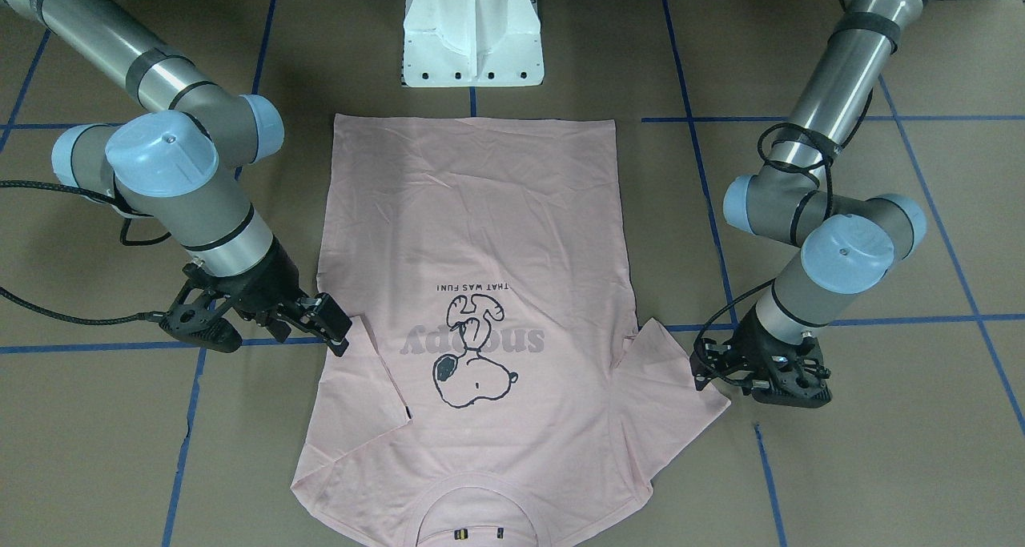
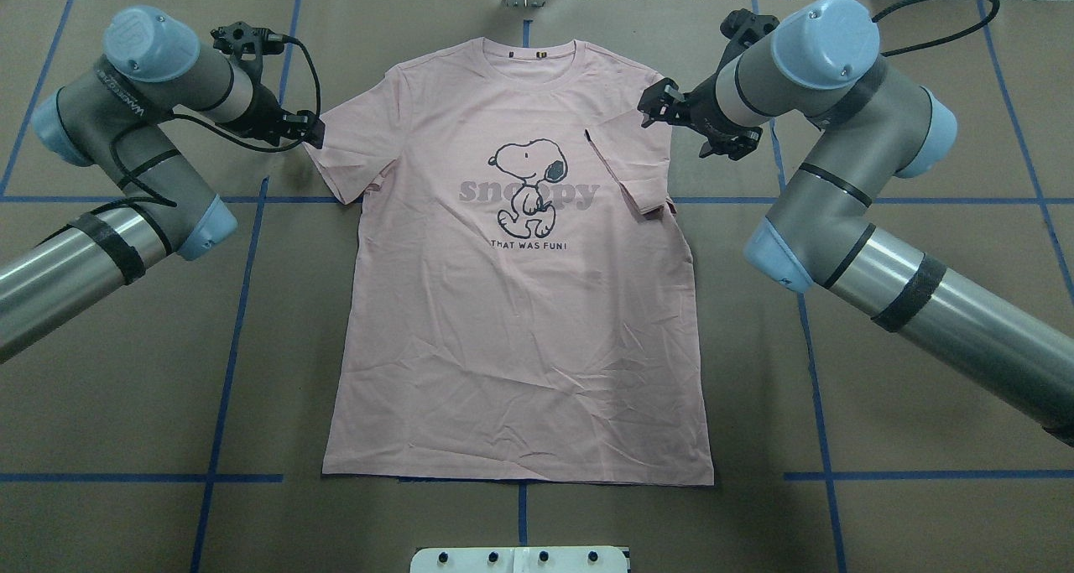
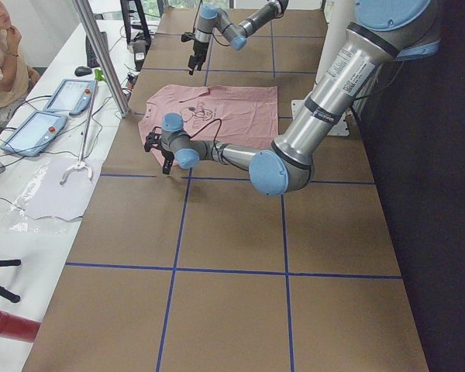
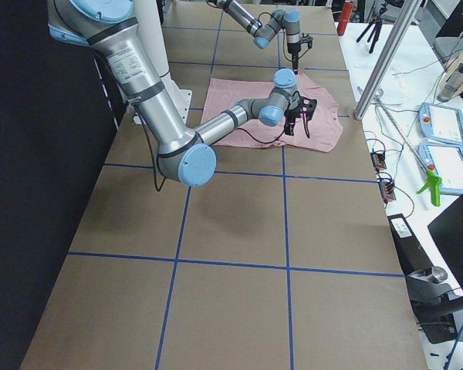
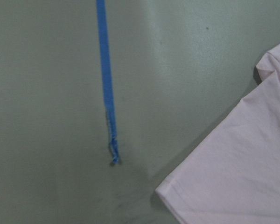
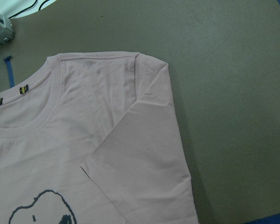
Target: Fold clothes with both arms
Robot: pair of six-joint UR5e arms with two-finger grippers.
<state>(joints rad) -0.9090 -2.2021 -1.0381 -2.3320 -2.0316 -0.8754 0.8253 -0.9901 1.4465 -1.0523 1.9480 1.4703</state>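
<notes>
Overhead exterior coverage shows the pink T-shirt (image 2: 520, 346) lying flat, front up, at the middle of the brown table (image 2: 881, 439), collar (image 2: 579, 50) at the far edge and hem near the robot. Its right sleeve (image 2: 629, 166) is folded inward over the chest, hiding part of the front; the left sleeve (image 2: 348, 149) lies spread out. The left gripper (image 2: 309, 128) sits at the outer edge of the left sleeve; its fingers are too dark and small to tell whether they are apart or together, or whether they touch the cloth. The right gripper (image 2: 653, 107) hangs above the right shoulder with its fingers apparently spread and holding nothing. Neither wrist view shows any fingers, only cloth, table and blue tape (image 5: 105, 84), plus a metal bracket and cables in the right one. The front-facing view cuts off the collar at its lower edge and the white pedestal base (image 1: 472, 30) at its upper edge. Legible writing: grey "snoopy" (image 2: 482, 192) behind the outlined cartoon dog (image 2: 527, 187), and black "THAT WAS FUN!" (image 2: 529, 245) below it. Small black-and-yellow collar tags (image 2: 524, 54) cannot be read.
</notes>
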